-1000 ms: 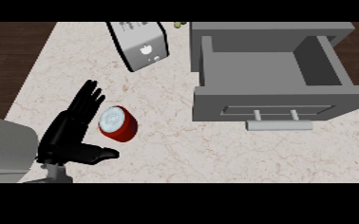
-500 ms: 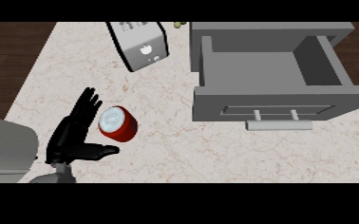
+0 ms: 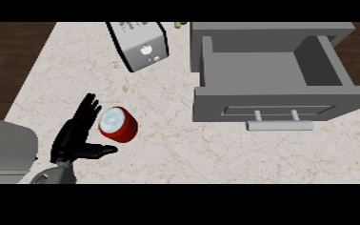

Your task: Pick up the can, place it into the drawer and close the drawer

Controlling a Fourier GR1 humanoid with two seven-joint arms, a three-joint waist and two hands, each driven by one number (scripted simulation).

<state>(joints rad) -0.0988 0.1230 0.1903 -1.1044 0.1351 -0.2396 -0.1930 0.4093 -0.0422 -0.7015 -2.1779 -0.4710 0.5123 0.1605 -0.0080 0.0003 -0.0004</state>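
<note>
A red can [image 3: 118, 124] with a silver top stands upright on the marble counter at the lower left. My left hand [image 3: 72, 137] stands open just left of it, fingers straight and pointing away, thumb stretched out below the can. The fingers are close beside the can; I cannot tell if they touch it. The grey drawer [image 3: 271, 91] is pulled open at the right, its inside bare, with a bar handle [image 3: 280, 124] on its front. My right hand does not show.
A silver toaster [image 3: 141, 46] stands at the back, left of the drawer. A small yellowish thing [image 3: 179, 25] lies behind it. A grey block [image 3: 15, 148] fills the lower left corner. The counter's left edge [image 3: 28, 76] meets dark wood floor.
My left hand has slid a little toward the near edge, beside the can. The can and the drawer have stayed put.
</note>
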